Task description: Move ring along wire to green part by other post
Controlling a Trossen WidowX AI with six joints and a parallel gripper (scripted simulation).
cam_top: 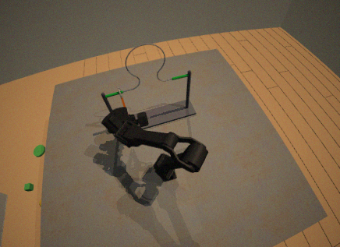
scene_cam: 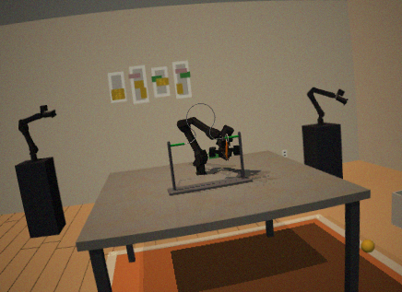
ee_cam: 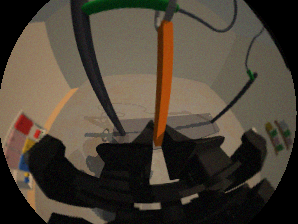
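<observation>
1. Start at the left post [cam_top: 107, 102] [scene_cam: 242, 156] [ee_cam: 92, 65]; treat as a safe neighbour, harmless to brush; aim for clear room on its inner side all the same.
2. Next, look to the left green part [cam_top: 112, 94] [scene_cam: 233, 137] [ee_cam: 125, 6]; see the ring [cam_top: 119, 91] [scene_cam: 226, 137] [ee_cam: 171, 10] around it, close to the inner end; probably on the arrival side, so ease further toward the left post before letting go; match the slope of the wire, keep the ring square to it, avoid any twist.
3. Below the ring, find the orange handle [cam_top: 123, 102] [scene_cam: 227, 148] [ee_cam: 164, 80], clamped at its lower end by the gripper [cam_top: 125, 108] [scene_cam: 226, 153] [ee_cam: 154, 121]; hold firm while sliding; once well onto green, lower until hanging freely, then open gently and back straight away along the handle, without a sideways tug.
4. Rightward, beware the thin grey wire [cam_top: 145, 44] [scene_cam: 200, 103] [ee_cam: 200, 22], starting just beside the ring; allow no drift or rebound that way.
5. Farthest right, leave the right green part [cam_top: 180, 77] [scene_cam: 177, 145] [ee_cam: 250, 75] and right post [cam_top: 188, 90] [scene_cam: 171, 167] [ee_cam: 235, 100] alone; seems no longer needed.
</observation>
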